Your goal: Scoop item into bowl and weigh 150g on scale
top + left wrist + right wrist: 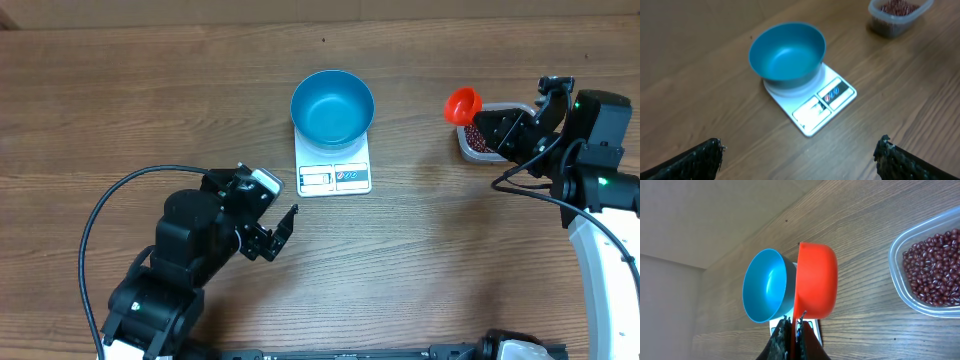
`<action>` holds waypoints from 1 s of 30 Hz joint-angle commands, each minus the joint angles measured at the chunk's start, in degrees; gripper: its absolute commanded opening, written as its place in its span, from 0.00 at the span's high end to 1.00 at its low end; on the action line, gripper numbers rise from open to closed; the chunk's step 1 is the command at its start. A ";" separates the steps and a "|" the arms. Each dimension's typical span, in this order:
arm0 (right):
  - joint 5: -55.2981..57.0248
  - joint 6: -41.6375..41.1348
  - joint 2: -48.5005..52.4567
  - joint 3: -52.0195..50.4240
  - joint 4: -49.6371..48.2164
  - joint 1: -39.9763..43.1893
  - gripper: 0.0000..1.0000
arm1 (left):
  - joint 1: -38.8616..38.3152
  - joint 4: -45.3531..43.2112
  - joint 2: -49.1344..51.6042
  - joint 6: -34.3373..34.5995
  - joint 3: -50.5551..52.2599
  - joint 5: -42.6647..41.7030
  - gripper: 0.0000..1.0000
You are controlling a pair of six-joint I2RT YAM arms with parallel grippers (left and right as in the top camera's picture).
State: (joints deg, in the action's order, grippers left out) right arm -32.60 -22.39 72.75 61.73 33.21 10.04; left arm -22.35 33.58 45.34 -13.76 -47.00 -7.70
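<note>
right end effector [794,324] clenches an orange scoop [816,280] beside the beans [932,275]; left end effector [799,147] gapes before the bowl [787,52].

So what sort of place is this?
Probably a robot test bench rather than a kitchen: a plain wooden table, a scale with a bowl on it, and a tub of beans.

Inventory, as counted:
- bowl [332,106], blue: one.
- scale [334,176], white: one.
- clear tub [896,277]: one.
- scoop [462,104], orange-red: one.
- beans [935,270]: one heap, too many and too small to count singly.
- Grippers: two, the left gripper [275,208] and the right gripper [794,325].
- table [120,90]: one.
</note>
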 commanded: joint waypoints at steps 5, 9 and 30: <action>-0.09 0.61 -1.11 1.03 -0.26 0.22 0.96 | 0.31 0.92 3.65 -1.07 0.04 0.81 0.00; -0.07 0.61 -1.11 1.03 -0.22 0.22 0.96 | 0.31 0.90 7.30 -1.07 0.04 0.81 0.01; -0.07 0.63 -1.11 1.03 0.13 0.22 0.96 | 0.31 -3.17 19.26 0.46 -0.72 0.55 0.00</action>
State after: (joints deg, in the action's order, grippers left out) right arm -32.60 -22.41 72.75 61.73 33.36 10.04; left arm -22.35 31.86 64.77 -13.72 -46.98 -7.29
